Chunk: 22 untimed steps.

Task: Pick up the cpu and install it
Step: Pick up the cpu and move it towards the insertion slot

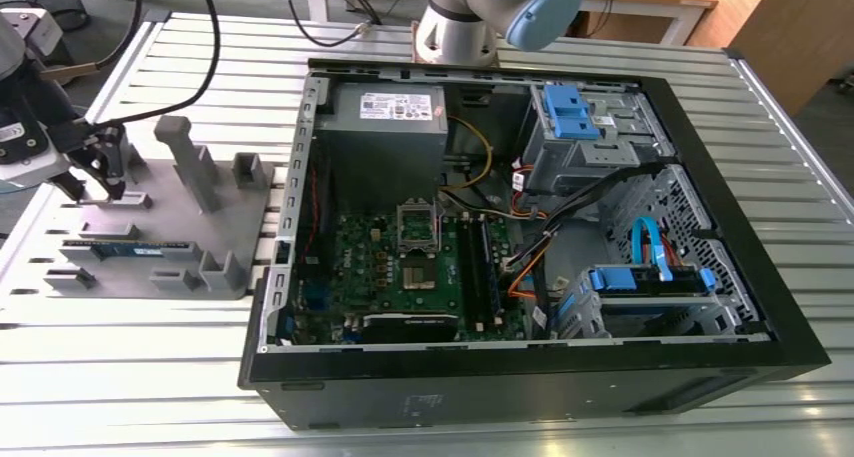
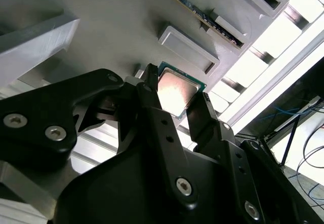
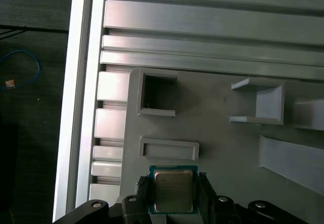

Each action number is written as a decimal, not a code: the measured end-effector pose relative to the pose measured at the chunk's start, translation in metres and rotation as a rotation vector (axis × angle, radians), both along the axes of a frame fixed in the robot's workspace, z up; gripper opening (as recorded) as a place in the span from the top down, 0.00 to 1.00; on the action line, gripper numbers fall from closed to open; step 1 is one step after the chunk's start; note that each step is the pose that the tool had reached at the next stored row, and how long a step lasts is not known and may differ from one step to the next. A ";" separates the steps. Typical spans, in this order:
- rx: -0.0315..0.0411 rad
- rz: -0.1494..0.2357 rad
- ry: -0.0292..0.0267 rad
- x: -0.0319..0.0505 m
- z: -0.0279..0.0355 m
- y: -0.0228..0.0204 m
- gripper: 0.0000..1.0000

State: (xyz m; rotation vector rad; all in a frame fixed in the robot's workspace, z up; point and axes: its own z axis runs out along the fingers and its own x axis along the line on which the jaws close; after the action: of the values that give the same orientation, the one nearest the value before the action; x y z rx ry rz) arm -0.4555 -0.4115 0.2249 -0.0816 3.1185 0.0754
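The cpu (image 3: 173,191), a small square chip with a silvery top and green rim, sits between the two black fingers of my gripper (image 3: 173,182), which is shut on its sides. The second wrist view shows the same grip, cpu (image 2: 178,91) in the gripper (image 2: 177,88). In the exterior view the gripper (image 1: 94,190) hangs at the far end of the grey holder (image 1: 167,222), at that view's left. Whether the chip is clear of the holder I cannot tell. The open metal socket frame (image 1: 418,227) lies on the motherboard inside the computer case (image 1: 534,362).
The holder carries upright posts (image 1: 187,157) and a memory stick (image 1: 127,247) in a slot. Cables (image 1: 200,37) run behind the arm. The case has drive cages (image 1: 581,127) and loose wires (image 1: 527,247) beside the motherboard. Everything rests on a slatted aluminium table (image 1: 134,377).
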 end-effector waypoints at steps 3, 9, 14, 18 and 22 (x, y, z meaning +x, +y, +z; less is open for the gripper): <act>-0.0001 0.000 0.0001 0.0000 0.0008 0.0000 0.53; -0.0001 0.000 0.0001 0.0000 0.0017 0.0000 0.53; -0.0003 0.000 0.0004 0.0000 0.0026 0.0000 0.53; 0.0000 0.000 -0.0001 0.0000 0.0032 0.0000 0.53; -0.0002 0.000 0.0002 0.0000 0.0045 0.0000 0.53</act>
State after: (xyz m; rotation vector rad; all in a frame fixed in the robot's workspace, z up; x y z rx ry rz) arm -0.4555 -0.4115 0.2293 -0.0816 3.1187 0.0752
